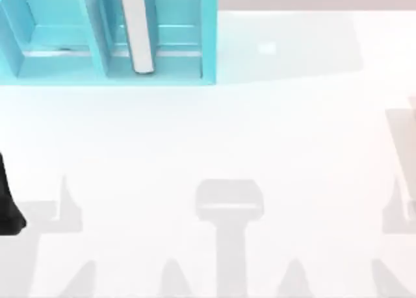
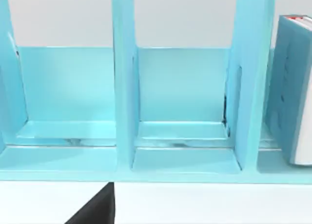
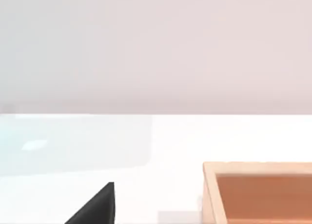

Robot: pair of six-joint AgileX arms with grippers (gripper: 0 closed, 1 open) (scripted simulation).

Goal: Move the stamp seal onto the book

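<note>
The book (image 1: 138, 32) stands upright in the turquoise shelf unit (image 1: 58, 45) at the table's back left, white page edges up; its teal-blue cover (image 2: 291, 87) shows in the left wrist view. A tan-brown wooden box with a paler rim sits close in front of my right wrist camera, cut off by the frame. A dark part of my left arm (image 1: 10, 204) stands at the table's left edge. A dark wedge of the left gripper (image 2: 97, 209) faces the shelf; a like wedge of the right gripper (image 3: 97, 207) lies beside the box.
The shelf unit has several open compartments split by upright dividers (image 2: 124, 87); those beside the book hold nothing. The white table (image 1: 214, 136) stretches wide between shelf and front edge, with grey shadows (image 1: 229, 207) across its front.
</note>
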